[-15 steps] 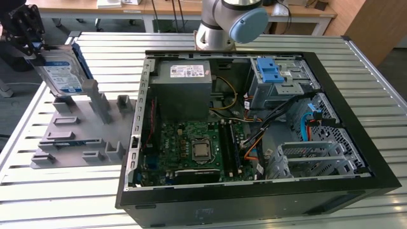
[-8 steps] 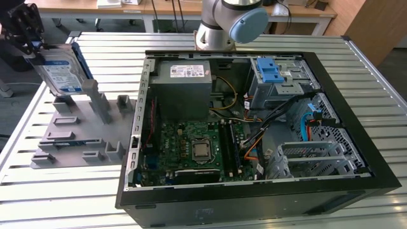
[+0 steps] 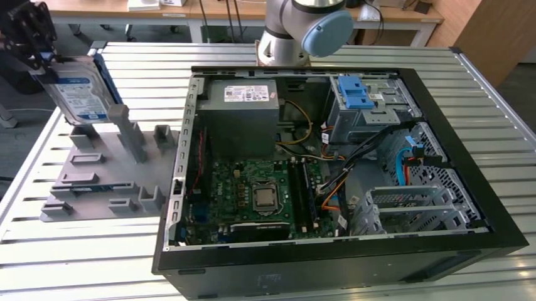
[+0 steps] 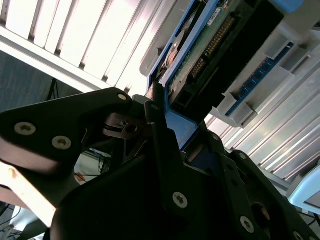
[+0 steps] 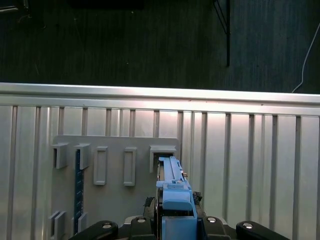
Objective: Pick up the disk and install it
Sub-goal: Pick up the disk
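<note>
The tool (image 3: pixel 39 61), partly cut off at the exterior view's left edge, is clenched on the one disk (image 3: pixel 80 95), held upright over the grey holder (image 3: pixel 109 170) on the table (image 3: pixel 75 263).

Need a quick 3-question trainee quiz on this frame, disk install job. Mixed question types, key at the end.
1. True or false: the disk already sits in the drive cage inside the computer case.
2. Multiple choice: in the exterior view, what is the gripper shut on? A) nothing B) the disk C) a screwdriver
3. Fill in: the grey fixture plate lies on the table to the exterior view's ___ of the computer case.

Key: 1 false, as the disk is outside the case, over the grey fixture plate. 2 B. 3 left.
</note>
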`<state>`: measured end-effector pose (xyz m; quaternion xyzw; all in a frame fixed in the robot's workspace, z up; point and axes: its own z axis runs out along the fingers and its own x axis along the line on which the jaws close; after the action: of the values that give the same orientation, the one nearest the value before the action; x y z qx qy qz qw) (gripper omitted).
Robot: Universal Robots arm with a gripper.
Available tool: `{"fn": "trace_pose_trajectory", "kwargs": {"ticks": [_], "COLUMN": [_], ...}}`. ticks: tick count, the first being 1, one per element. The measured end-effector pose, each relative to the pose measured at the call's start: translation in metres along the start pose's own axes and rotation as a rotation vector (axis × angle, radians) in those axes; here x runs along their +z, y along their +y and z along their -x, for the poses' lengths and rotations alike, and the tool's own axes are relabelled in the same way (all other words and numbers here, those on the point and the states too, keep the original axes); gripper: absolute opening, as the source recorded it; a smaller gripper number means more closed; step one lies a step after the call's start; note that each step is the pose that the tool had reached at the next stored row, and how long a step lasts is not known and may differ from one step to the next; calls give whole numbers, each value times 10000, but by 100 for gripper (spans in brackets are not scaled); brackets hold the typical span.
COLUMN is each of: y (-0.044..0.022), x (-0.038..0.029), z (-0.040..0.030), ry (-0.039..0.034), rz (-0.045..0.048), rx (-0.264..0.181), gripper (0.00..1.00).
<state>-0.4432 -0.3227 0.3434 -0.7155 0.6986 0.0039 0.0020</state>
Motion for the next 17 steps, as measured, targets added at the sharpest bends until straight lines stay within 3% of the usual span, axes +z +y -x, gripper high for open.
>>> {"fn": "trace_pose_trajectory", "kwargs": {"ticks": [17], "y": [0], "x": [-106], "z": [1], "ry": [0], "rz": [-1], "rx": [0], "gripper": [36]}}
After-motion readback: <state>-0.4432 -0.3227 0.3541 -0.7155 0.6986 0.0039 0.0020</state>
